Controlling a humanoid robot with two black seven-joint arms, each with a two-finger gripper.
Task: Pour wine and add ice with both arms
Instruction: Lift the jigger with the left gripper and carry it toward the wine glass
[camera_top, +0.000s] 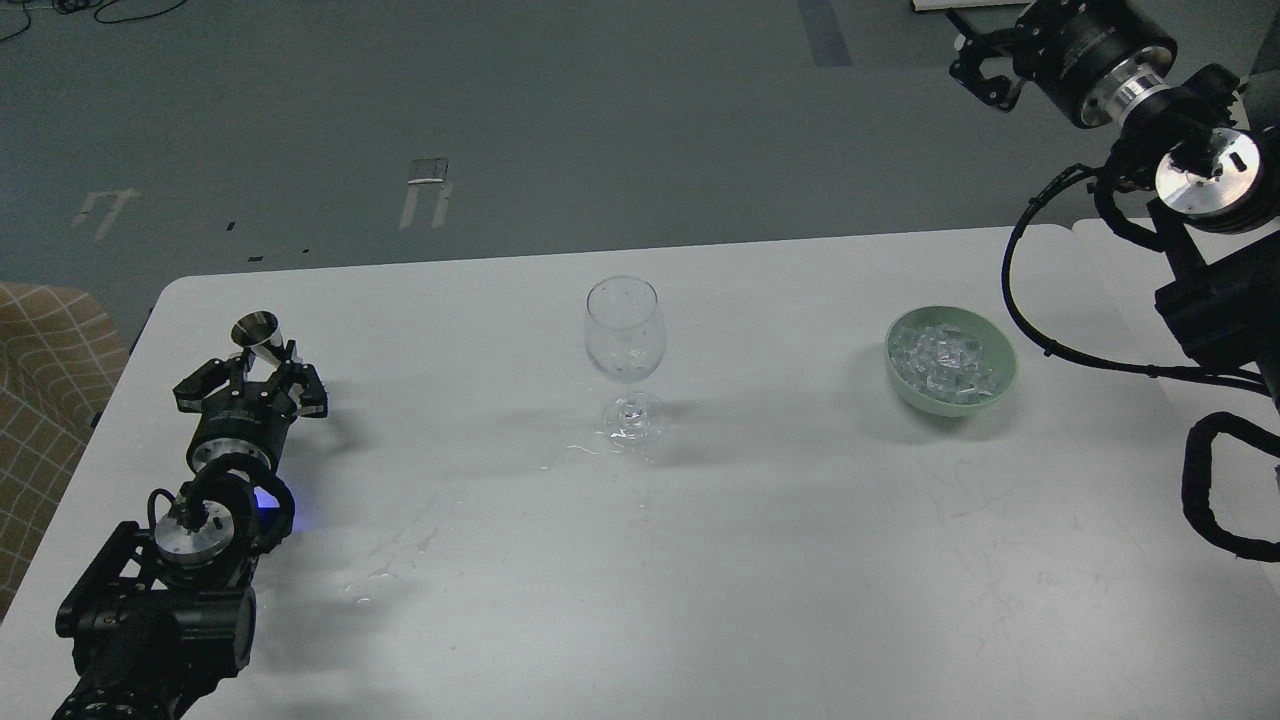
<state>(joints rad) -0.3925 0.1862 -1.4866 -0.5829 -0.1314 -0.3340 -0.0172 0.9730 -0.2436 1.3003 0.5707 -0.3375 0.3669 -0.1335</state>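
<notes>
Far left edge: a checked fabric thing (45, 400), beside the table, not part of the job.

Lower left: left arm (190, 560) comes in from the bottom-left corner and lies low over the white table (800, 560). Left gripper (252, 385) sits w/ its fingers spread either side of a small shiny metal cup (257, 333). The cup's base is right at the fingertips, its mouth tipped toward the camera. Can't tell if the fingers are actually pinching it or just bracketing it. Prob. the pouring vessel, parked on the left so that arm owns the wine side.

Left-centre: wet streaks/droplets (390, 570) on the tabletop, running toward the glass foot. Looks like spilled liquid.

Centre: wine glass (625, 345) upright, well apart from both grippers, roughly midway so either arm can reach. Droplets on the glass; whether any wine is inside I can't make out, too clear to see.

Right of centre: pale green bowl (950, 360) holding the ice (945, 358), a heap of clear cubes. It sits on the right arm's side, near the glass but not touching.

Upper right: right arm (1190, 150) raised off the table. Right gripper (985, 65) is high in the corner, fingers apart, holding nothing. My read: ice step not yet started.
</notes>
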